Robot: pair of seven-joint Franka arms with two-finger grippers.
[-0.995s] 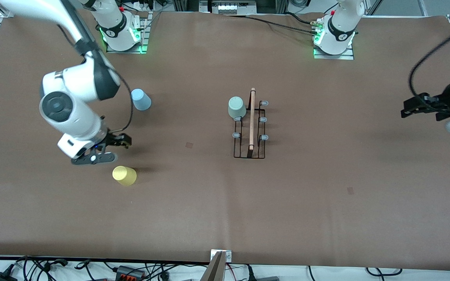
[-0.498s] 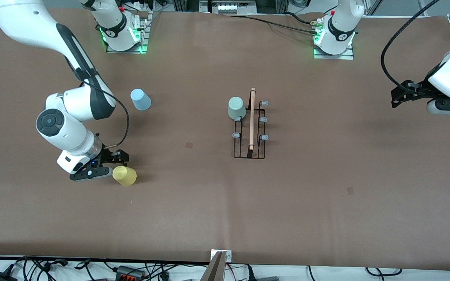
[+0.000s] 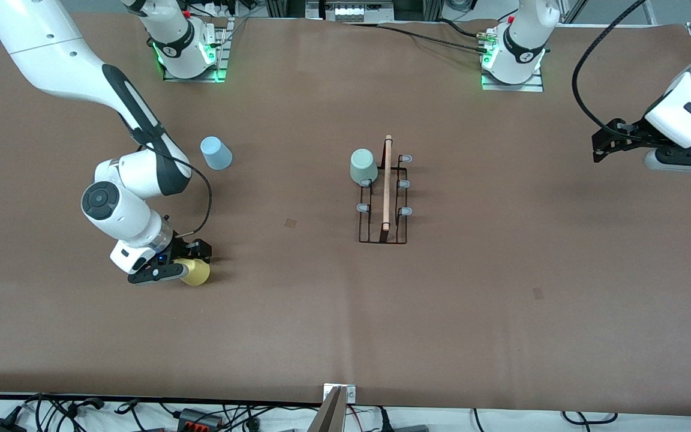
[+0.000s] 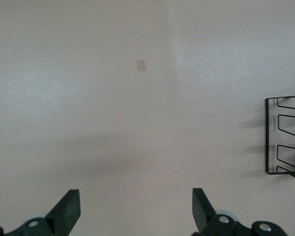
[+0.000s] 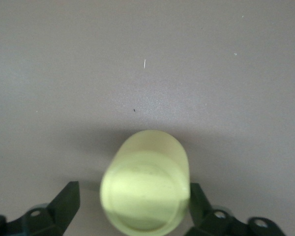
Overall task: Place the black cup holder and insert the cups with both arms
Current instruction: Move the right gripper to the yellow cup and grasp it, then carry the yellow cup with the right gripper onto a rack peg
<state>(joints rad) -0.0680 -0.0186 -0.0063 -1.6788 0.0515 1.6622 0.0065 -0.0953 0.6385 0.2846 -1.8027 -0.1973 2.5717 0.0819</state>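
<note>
The black cup holder (image 3: 384, 204) stands mid-table, with the pale grey-green cup (image 3: 363, 166) upended on a prong at its end farthest from the front camera. The light blue cup (image 3: 216, 153) sits upside down toward the right arm's end. My right gripper (image 3: 192, 261) is low at the yellow cup (image 3: 197, 273), open, with a finger on either side. In the right wrist view the yellow cup (image 5: 146, 189) fills the gap of the right gripper (image 5: 132, 196). My left gripper (image 3: 604, 147) is open and empty over the left arm's end. The left wrist view shows the left gripper (image 4: 136, 211) and the holder's edge (image 4: 284, 135).
The brown table cover (image 3: 345, 312) is bare between the cups and the rack. A small dark patch (image 3: 291, 222) lies between the yellow cup and the holder. Cables and a bracket (image 3: 338, 396) lie along the table edge nearest the front camera.
My right gripper has come down and moved onto the yellow cup, which now sits between its fingers. My left arm has stayed at about the same height and its gripper has drifted slightly toward the rack.
</note>
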